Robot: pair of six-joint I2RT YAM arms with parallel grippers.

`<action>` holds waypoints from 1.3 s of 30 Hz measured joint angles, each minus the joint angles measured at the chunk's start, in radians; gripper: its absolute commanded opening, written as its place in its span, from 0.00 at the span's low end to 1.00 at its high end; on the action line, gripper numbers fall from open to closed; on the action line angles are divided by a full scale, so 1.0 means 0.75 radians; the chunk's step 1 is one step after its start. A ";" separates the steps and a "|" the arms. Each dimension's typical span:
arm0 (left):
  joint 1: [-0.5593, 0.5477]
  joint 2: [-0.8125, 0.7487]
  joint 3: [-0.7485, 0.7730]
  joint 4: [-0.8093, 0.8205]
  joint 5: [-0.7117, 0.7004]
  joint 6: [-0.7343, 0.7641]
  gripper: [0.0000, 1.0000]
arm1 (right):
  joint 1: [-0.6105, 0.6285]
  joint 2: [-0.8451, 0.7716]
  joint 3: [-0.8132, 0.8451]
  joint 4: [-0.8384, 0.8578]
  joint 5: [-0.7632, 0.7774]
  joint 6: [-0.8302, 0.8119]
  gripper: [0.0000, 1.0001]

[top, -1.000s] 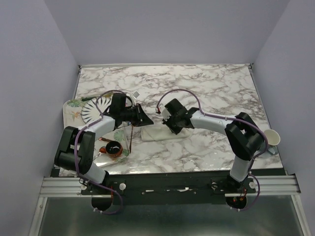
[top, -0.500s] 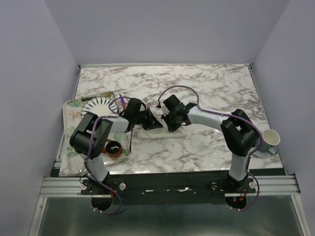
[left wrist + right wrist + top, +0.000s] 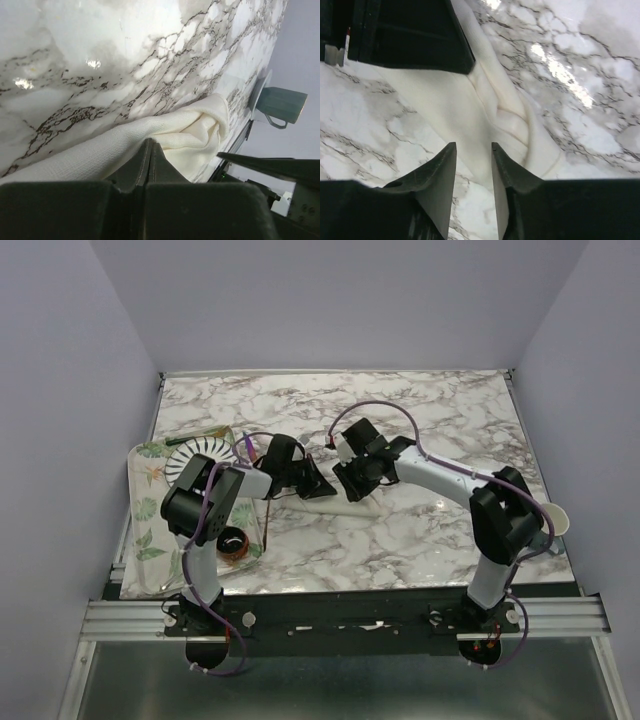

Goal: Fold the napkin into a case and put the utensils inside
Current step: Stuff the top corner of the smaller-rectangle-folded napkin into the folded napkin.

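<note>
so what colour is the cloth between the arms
Plain cream soft cloth napkin; clearest in the left wrist view.

place: robot lab cell | evidence: plain lilac walls point(image 3: 60, 390), marble-look table point(image 3: 440, 420), aluminium rail point(image 3: 570, 618)

The napkin point(image 3: 185, 127) is soft cream cloth, matt, with a fine woven grain and loose rounded folds. The table point(image 3: 100, 45) under it has a polished marble-look top, white with grey-brown veins, glossy enough to throw bright glints. The right arm's fingers point(image 3: 436, 180) are smooth matt black plastic. At the table's right edge, a grey-green mug point(image 3: 282, 102) looks smooth and dull. The near rail point(image 3: 130, 618) is bare brushed metal.
</note>
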 measured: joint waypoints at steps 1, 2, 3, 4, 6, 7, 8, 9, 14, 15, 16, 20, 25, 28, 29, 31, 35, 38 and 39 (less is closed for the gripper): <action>0.000 0.005 0.008 -0.003 0.002 0.006 0.00 | -0.011 -0.021 0.000 -0.017 0.009 -0.030 0.45; 0.001 0.011 0.017 -0.007 0.003 0.010 0.00 | -0.017 -0.035 0.000 -0.026 0.017 -0.051 0.45; 0.001 0.017 0.028 -0.012 0.005 0.016 0.00 | -0.023 -0.045 -0.001 -0.032 0.028 -0.067 0.45; 0.001 0.021 0.035 -0.015 0.006 0.020 0.00 | -0.031 -0.052 -0.005 -0.037 0.042 -0.086 0.46; 0.002 0.027 0.046 -0.021 0.009 0.027 0.00 | -0.036 -0.057 -0.018 -0.043 0.068 -0.110 0.46; 0.003 0.031 0.051 -0.023 0.011 0.032 0.00 | -0.036 -0.057 -0.024 -0.047 0.078 -0.121 0.46; 0.003 0.033 0.054 -0.026 0.014 0.034 0.00 | -0.036 -0.057 -0.034 -0.051 0.100 -0.135 0.46; 0.004 0.035 0.057 -0.029 0.015 0.036 0.00 | -0.035 -0.057 -0.040 -0.053 0.120 -0.142 0.47; 0.006 0.042 0.071 -0.041 0.026 0.044 0.00 | -0.035 -0.033 -0.043 -0.038 0.213 -0.184 0.47; 0.006 0.043 0.072 -0.042 0.028 0.045 0.00 | -0.035 -0.023 -0.043 -0.035 0.224 -0.190 0.47; 0.006 0.043 0.072 -0.043 0.029 0.048 0.00 | -0.035 -0.014 -0.043 -0.032 0.237 -0.193 0.47; 0.006 0.043 0.072 -0.043 0.031 0.055 0.00 | -0.035 0.018 -0.043 -0.014 0.282 -0.204 0.47; 0.006 0.044 0.073 -0.043 0.033 0.062 0.00 | -0.035 0.045 -0.044 0.002 0.311 -0.209 0.30; 0.007 0.045 0.078 -0.047 0.035 0.070 0.00 | -0.034 0.069 -0.045 0.011 0.314 -0.212 0.21; 0.008 0.045 0.081 -0.049 0.038 0.074 0.00 | -0.033 0.073 -0.045 0.012 0.314 -0.212 0.21; 0.009 0.045 0.082 -0.045 0.044 0.078 0.00 | -0.032 0.076 -0.049 0.015 0.310 -0.212 0.21; 0.011 0.038 0.081 -0.039 0.063 0.077 0.00 | -0.031 0.076 -0.052 0.017 0.303 -0.201 0.21; 0.016 -0.009 0.061 -0.036 0.081 0.076 0.00 | -0.031 0.076 -0.053 0.016 0.294 -0.187 0.20; 0.015 -0.039 0.050 -0.030 0.094 0.070 0.00 | -0.031 0.076 -0.053 0.016 0.291 -0.180 0.20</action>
